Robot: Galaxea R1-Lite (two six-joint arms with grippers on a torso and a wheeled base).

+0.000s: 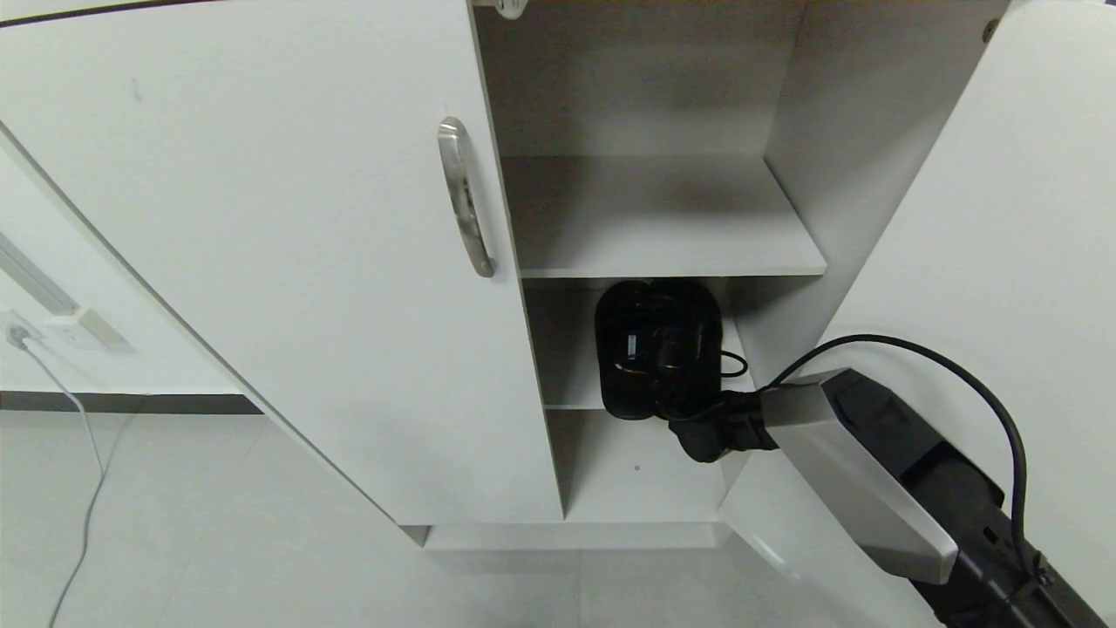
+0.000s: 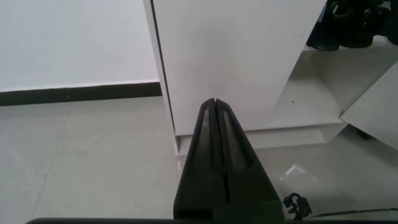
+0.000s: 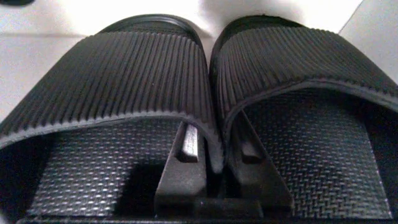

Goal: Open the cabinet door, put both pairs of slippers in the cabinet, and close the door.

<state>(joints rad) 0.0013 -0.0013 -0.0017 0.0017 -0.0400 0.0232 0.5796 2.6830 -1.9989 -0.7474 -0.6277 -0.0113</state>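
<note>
A pair of black slippers lies side by side on the cabinet's lower shelf, under the upper shelf. My right gripper reaches into the cabinet and is shut on the slippers. Its fingers sit one inside each slipper, pinching the two inner edges together. My left gripper hangs shut with nothing in it, over the floor in front of the cabinet's shut left door. The slippers show farther off inside.
The left door with its metal handle is shut. The right door stands swung open beside my right arm. The bottom compartment holds nothing. A grey cable runs from a wall socket down onto the tiled floor.
</note>
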